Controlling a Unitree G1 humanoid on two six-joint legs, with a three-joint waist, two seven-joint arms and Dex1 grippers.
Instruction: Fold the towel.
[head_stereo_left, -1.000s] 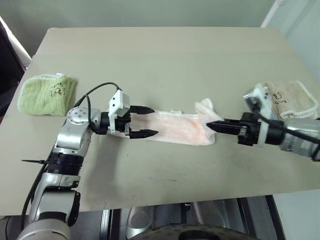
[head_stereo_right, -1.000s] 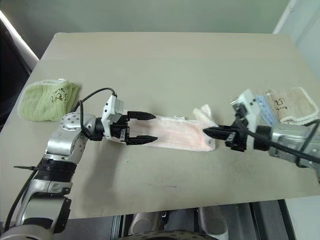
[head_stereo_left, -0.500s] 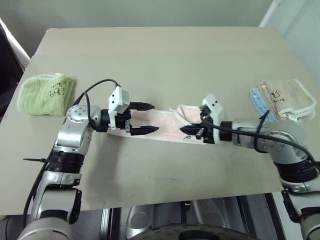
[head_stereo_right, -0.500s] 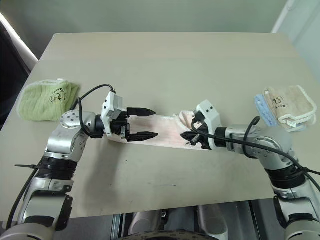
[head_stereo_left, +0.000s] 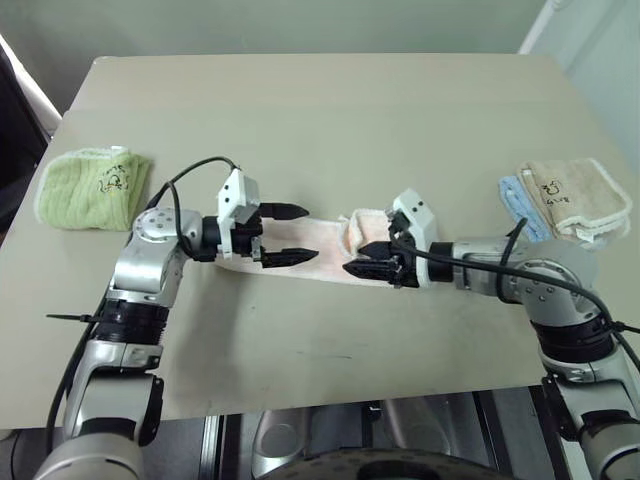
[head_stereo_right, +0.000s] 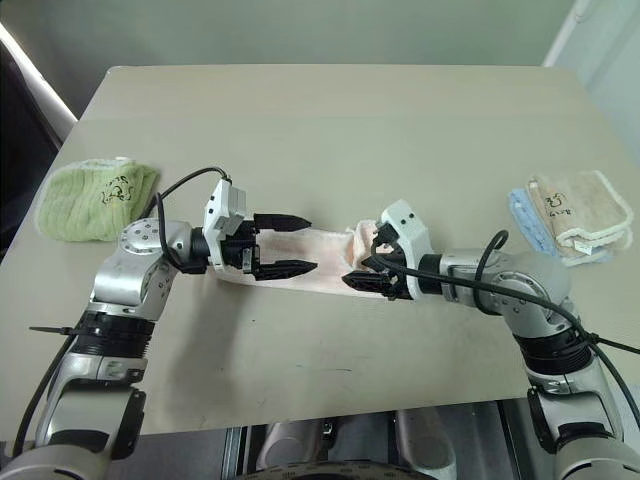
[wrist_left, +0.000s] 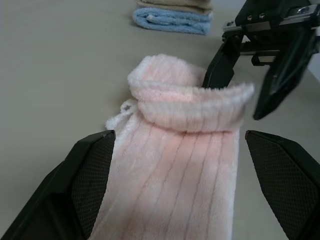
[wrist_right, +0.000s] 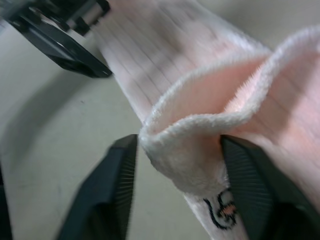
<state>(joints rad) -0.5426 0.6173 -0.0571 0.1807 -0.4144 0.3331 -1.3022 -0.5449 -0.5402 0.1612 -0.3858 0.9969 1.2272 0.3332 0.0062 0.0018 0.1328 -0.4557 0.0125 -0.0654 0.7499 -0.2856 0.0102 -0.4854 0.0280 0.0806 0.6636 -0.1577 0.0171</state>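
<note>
Right gripper (head_stereo_right: 362, 279) has its jaws apart, with the rolled-over end of the towel (head_stereo_right: 320, 262) sitting loose between the two fingers (wrist_right: 112, 185), so to me it looks like it's letting go, not pinching. Left gripper (head_stereo_right: 290, 243) is spread wide too, one finger on each side of the other end of the strip, straddling it with nothing clamped; my guess is it's parked there to pin or grab that end once the fold is set. The towel itself is a long pink strip lying across the middle of the table (head_stereo_right: 330, 120), with the right-hand end curled back toward the left, the lip standing up rather than lying flat. Edges look a bit wonky at that curl. Plenty of bare tabletop behind and in front of the strip. The green towel (head_stereo_right: 92, 200) is well off to the left, and the cream and blue towels (head_stereo_right: 570, 210) are well off to the right, so nothing crowds either arm.
</note>
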